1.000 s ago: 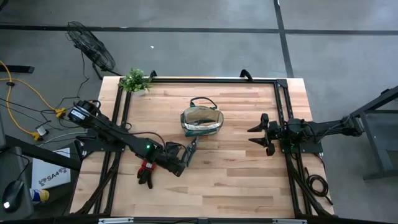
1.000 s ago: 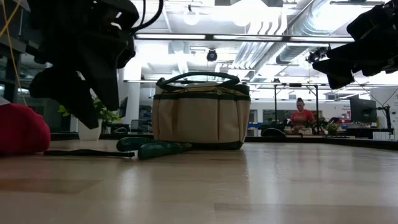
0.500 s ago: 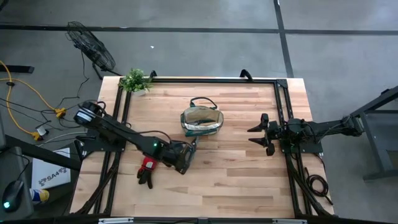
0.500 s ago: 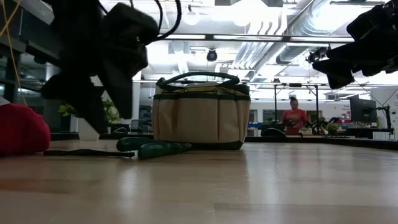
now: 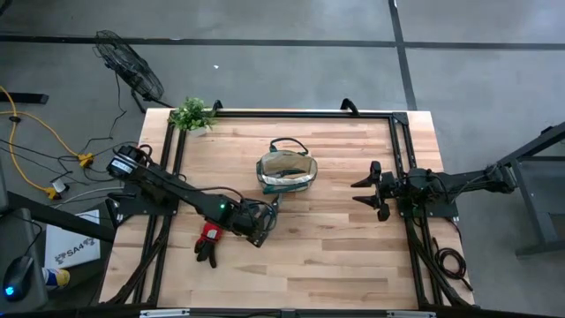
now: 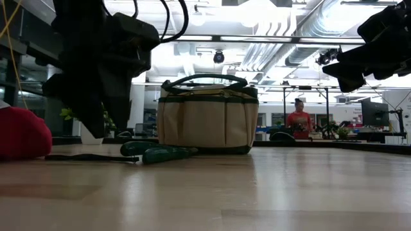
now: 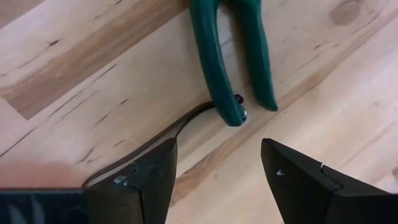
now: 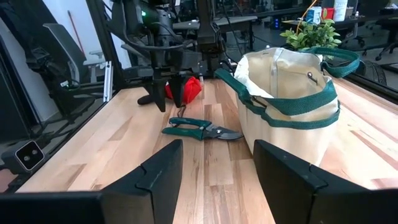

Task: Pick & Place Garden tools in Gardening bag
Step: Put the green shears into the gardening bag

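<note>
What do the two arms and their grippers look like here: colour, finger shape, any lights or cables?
Both arms are dark, jointed links. The left arm carries a small green light partway along and black cables looping near its wrist. The left gripper and right gripper each have two dark, wedge-shaped fingers with angular, faceted faces. No markings are legible.
</note>
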